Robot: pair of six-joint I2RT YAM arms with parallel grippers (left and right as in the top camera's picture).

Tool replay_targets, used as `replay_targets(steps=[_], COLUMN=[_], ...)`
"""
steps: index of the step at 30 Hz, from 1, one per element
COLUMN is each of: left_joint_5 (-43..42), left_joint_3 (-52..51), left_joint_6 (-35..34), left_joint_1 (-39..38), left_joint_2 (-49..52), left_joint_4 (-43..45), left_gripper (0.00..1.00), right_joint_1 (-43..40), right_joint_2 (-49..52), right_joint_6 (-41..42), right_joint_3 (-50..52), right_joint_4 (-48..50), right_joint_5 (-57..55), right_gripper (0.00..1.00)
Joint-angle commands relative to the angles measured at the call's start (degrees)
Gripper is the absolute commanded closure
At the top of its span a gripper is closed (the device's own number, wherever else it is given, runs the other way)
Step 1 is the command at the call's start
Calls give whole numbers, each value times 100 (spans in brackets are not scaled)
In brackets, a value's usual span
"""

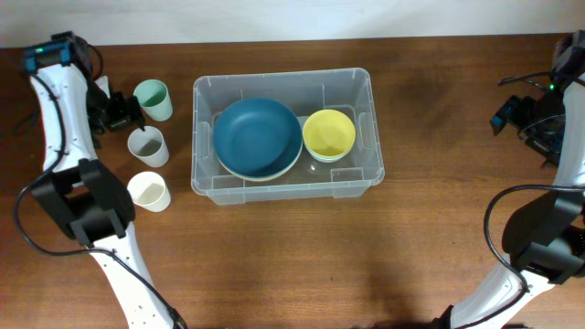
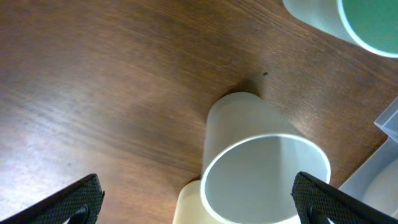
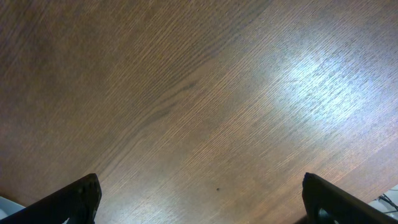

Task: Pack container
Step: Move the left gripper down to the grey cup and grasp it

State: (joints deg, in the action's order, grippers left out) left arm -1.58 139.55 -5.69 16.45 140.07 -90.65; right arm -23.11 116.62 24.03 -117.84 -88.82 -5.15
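- The container [image 1: 281, 77] sits pretty much in the middle of the bench [image 1: 439, 238], upright, long side running left to right.
- Inside it, the left part is taken up by a big blue bowl [image 1: 257, 135], which rests on top of a paler bowl whose rim just peeks out underneath.
- Right beside that, in the right part of the bin, is a yellow bowl [image 1: 329, 133]. It looks nested in another bowl too, but I can't really tell.
- Three cups stand in a line just left of the container: a green cup [image 1: 154, 99] farthest back, a white cup [image 1: 147, 145] in the middle and a cream cup [image 1: 149, 191] nearest.
- The left hand [image 1: 122, 111] is at the far left, just beside the green and white cups. Its fingers are spread wide with nothing in them, and in the wrist view the white cup shows between them.
- The right hand [image 1: 512, 114] is way over at the far right, well apart from the container. It's also wide open and holding nothing, with only bare wood under it.
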Motion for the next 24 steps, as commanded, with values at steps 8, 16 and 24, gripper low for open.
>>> replay_targets(steps=[8, 16, 24], left_joint_5=[-59, 44, 28], left_joint_3=[-673, -1119, -1222], left_joint_6=[-111, -109, -109], left_joint_1=[-92, -76, -74], left_joint_2=[-44, -42, -44], left_joint_4=[376, 680, 791], left_gripper=[1, 3, 59], right_joint_1=[-15, -15, -15], right_joint_2=[11, 11, 11], right_joint_6=[44, 44, 44], right_joint_3=[22, 22, 22], right_joint_4=[-4, -2, -2], right_joint_5=[-92, -92, -92], right_gripper=[1, 1, 1])
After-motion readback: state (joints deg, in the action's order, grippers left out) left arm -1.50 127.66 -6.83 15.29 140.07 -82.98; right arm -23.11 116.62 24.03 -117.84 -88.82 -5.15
